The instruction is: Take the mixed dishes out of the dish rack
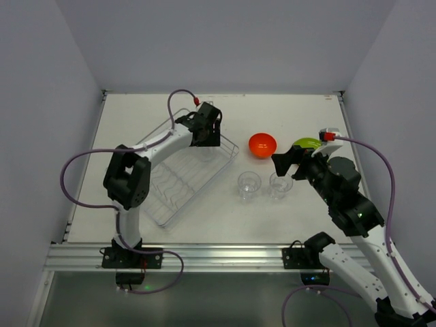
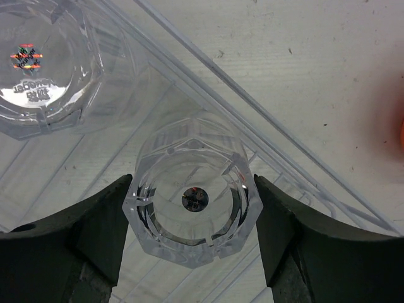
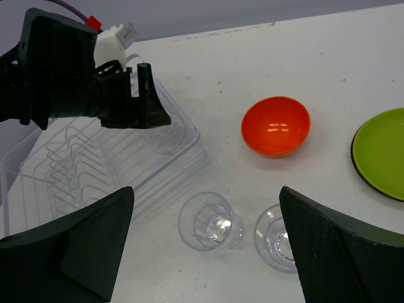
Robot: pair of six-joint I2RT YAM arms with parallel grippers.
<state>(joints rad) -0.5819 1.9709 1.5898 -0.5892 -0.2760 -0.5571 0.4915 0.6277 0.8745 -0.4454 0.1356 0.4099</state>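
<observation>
The see-through dish rack (image 1: 176,185) lies at the left of the table. My left gripper (image 1: 206,139) reaches into its far right corner. In the left wrist view both fingers (image 2: 95,233) press against a clear tumbler (image 2: 192,205) standing base-up in the rack (image 2: 252,104). A second tumbler (image 2: 44,69) stands beside it. Two more tumblers (image 1: 248,184) (image 1: 280,182) stand on the table to the right of the rack. My right gripper (image 1: 289,167) hovers open above them, holding nothing. The orange-red bowl (image 1: 262,144) and the lime-green plate (image 1: 306,143), which is partly hidden by the right arm, rest on the table.
In the right wrist view the rack (image 3: 82,164) is at the left, the bowl (image 3: 276,125) in the middle and the plate (image 3: 382,151) at the right edge. The table's walls close in the back and both sides.
</observation>
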